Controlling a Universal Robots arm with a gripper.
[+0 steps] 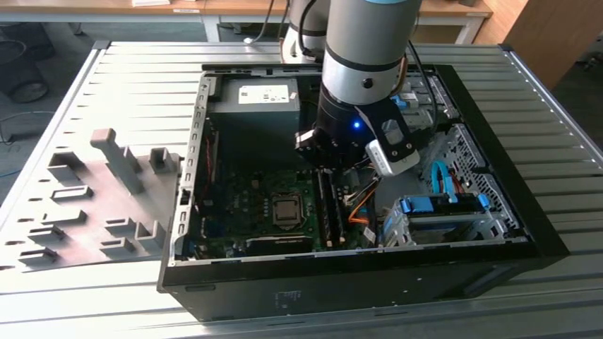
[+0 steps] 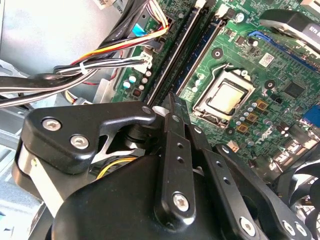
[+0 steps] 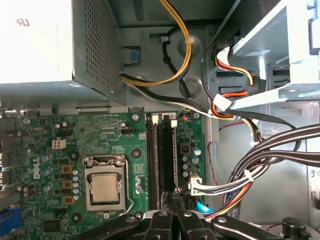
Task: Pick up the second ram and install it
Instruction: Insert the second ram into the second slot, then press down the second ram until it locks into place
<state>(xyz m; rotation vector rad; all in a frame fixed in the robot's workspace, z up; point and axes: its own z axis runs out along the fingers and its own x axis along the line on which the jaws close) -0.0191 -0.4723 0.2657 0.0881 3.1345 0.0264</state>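
- Ram (image 1: 335, 212) appears to stand edge-on in a slot on the motherboard (image 3: 50, 150), inside the open case (image 1: 527, 233), beside the CPU (image 3: 105, 187). Two dark strips lie side by side there, and I cannot tell for sure which is the second stick.
- Tool (image 3: 175, 192) hangs right over the far to middle part of those slots, its tip at or just above the strip's top edge. The fingers (image 2: 172, 130) are together, with nothing visible between them.
- Handling, as a judgement: a ram is light, stiff and thin, and fragile at its chips and contacts. It is best held by its long bare edges near the middle and pressed straight down, never twisted.
- Cables (image 3: 260, 150) bundle close beside the slots and could snag.
- Writing: white print shows on the motherboard and a pale label sits on the power supply (image 1: 264, 95). The ram's own label is hidden.
- Grey holders (image 1: 113, 162) sit on the surface (image 1: 123, 85), right beside the case.
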